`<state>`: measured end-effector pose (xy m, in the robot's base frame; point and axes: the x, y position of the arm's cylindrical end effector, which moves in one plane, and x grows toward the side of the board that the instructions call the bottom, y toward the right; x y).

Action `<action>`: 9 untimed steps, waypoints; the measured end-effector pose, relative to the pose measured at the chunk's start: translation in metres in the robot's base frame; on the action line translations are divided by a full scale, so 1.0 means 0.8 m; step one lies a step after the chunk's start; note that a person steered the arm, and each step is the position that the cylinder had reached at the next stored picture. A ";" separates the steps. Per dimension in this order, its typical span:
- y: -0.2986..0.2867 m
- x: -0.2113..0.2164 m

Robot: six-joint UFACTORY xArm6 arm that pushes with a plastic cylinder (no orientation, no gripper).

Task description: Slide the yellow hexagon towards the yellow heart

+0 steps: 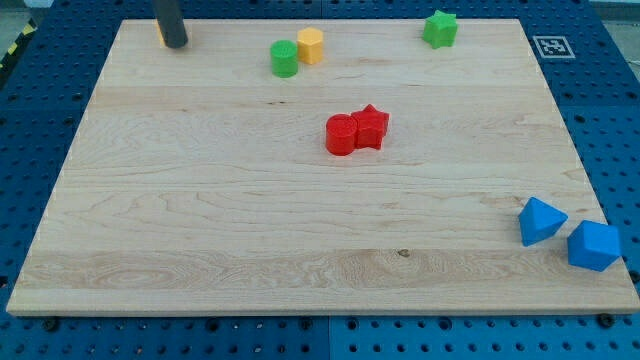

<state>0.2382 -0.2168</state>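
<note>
The yellow hexagon [311, 45] lies near the view's top, touching a green cylinder [284, 58] on its left. My tip [176, 45] is at the board's top left, far to the left of the hexagon. A small sliver of yellow [160, 36] shows at the rod's left edge. It looks like the yellow heart, mostly hidden behind the rod, and my tip seems to touch it.
A green star [439, 28] sits at the top right. A red cylinder [341, 135] and a red star [371, 126] touch near the board's middle. Two blue blocks [540, 220] [593, 245] lie at the bottom right, by the wooden board's edge [300, 305].
</note>
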 end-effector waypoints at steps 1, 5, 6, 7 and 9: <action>0.004 0.016; 0.390 0.101; 0.371 0.062; 0.361 0.053; 0.281 0.040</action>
<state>0.2701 0.0081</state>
